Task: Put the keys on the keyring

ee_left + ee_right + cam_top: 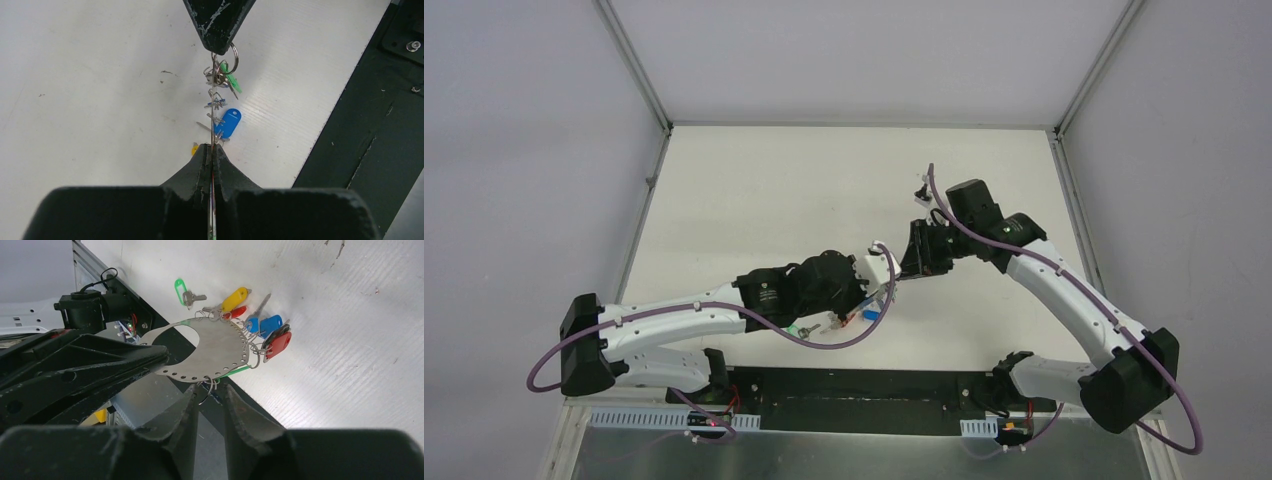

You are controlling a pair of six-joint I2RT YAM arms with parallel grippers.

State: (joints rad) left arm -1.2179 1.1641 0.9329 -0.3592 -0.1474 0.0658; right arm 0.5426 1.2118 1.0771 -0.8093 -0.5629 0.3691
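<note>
white table (824,190), green-tagged key (186,294) lying flat on it near its front edge

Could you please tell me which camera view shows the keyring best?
The right wrist view: the keyring faces that camera, its flat plate and holed rim plain. The left wrist view shows it only edge-on; the top view gives barely a sliver.
</note>
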